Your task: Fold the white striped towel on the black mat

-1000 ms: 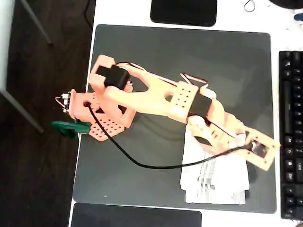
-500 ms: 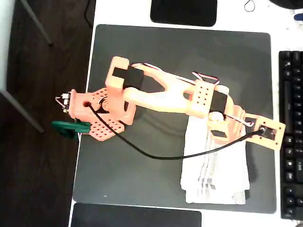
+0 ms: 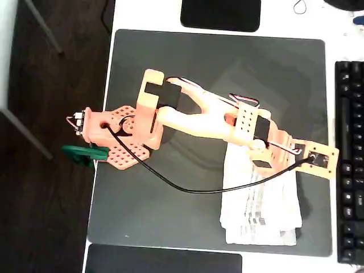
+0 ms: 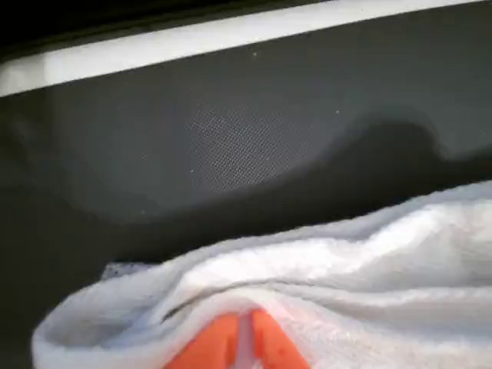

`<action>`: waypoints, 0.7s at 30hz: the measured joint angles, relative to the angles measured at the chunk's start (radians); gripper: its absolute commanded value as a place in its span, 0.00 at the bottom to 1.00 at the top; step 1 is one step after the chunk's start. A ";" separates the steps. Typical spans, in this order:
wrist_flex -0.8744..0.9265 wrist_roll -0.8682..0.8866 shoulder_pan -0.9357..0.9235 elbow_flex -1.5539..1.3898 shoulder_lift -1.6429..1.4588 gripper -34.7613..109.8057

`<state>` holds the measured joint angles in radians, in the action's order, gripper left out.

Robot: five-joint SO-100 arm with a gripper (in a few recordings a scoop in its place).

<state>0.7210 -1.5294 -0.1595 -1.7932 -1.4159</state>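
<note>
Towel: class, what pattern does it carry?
White towel with thin grey stripes, clearest in the overhead view.

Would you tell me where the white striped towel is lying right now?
In the overhead view, the towel lies on the black mat's lower right corner, near the keyboard, partly under the arm.

A white desk (image 3: 145,14) stands over a dark brown wooden floor (image 3: 40,216), with a pale slanted furniture leg (image 3: 25,133) at left under even light.
</note>
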 measured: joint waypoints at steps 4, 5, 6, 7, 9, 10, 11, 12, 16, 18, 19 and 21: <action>0.075 -0.014 -0.003 -0.002 -0.098 0.26; 0.095 -0.021 -0.005 -0.002 -0.130 0.26; 0.107 -0.028 -0.006 -0.002 -0.166 0.26; 0.117 -0.032 -0.008 -0.006 -0.198 0.26; 0.150 -0.041 -0.009 -0.032 -0.265 0.26; 0.160 -0.048 -0.009 -0.048 -0.298 0.26; 0.170 -0.049 -0.009 -0.071 -0.328 0.26; 0.186 -0.052 -0.009 -0.095 -0.357 0.26; 0.230 -0.052 -0.009 -0.196 -0.482 0.27; 0.238 -0.052 -0.009 -0.253 -0.531 0.29; 0.238 -0.055 -0.014 -0.273 -0.541 0.32; 0.255 -0.095 -0.040 -0.284 -0.538 0.36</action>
<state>0.9756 -1.6245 -0.1994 -2.0770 -1.9543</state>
